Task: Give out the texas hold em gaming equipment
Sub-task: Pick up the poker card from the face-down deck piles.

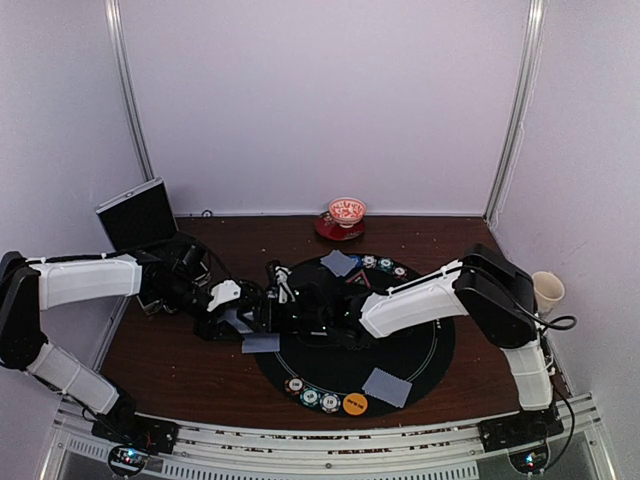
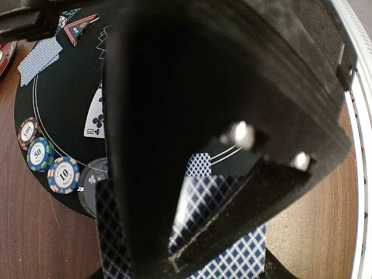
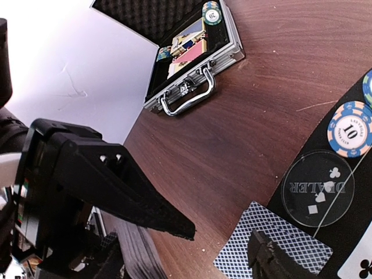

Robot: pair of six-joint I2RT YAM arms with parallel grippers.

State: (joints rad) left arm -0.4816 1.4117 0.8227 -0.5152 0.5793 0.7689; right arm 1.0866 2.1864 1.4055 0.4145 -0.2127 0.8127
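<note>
**Top view.** The left gripper (image 1: pixel 232 318) is clamped on a deck (image 1: pixel 243 322) just off the left edge of the mat (image 1: pixel 420 350). The right gripper (image 1: pixel 282 298) is close beside it. A card (image 1: pixel 260 343) lies on the mat's left rim. A far pile (image 1: pixel 338 262) and a near pile (image 1: pixel 387 385) lie on the mat, each beside a row of chips (image 1: pixel 312 397). An orange disc (image 1: pixel 354 404) ends the near row. No writing can be read here.

**Left wrist.** The fingers (image 2: pixel 174 116) pinch the blue-lattice deck (image 2: pixel 232 256). Three chips read "100" (image 2: pixel 27 132), "50" (image 2: pixel 39 154) and "10" (image 2: pixel 64 174). A ten of clubs (image 2: pixel 96 119) lies face up.

**Right wrist.** The right gripper (image 3: pixel 224 238) is spread, its lower finger over the face-down card (image 3: pixel 279 238). The clear disc (image 3: pixel 318 189) reads "DEALER". The chip beside it (image 3: pixel 350 129) reads "10" and "LAS VEGAS". The open case (image 3: pixel 192 70) holds a "20" chip (image 3: pixel 212 13).
</note>
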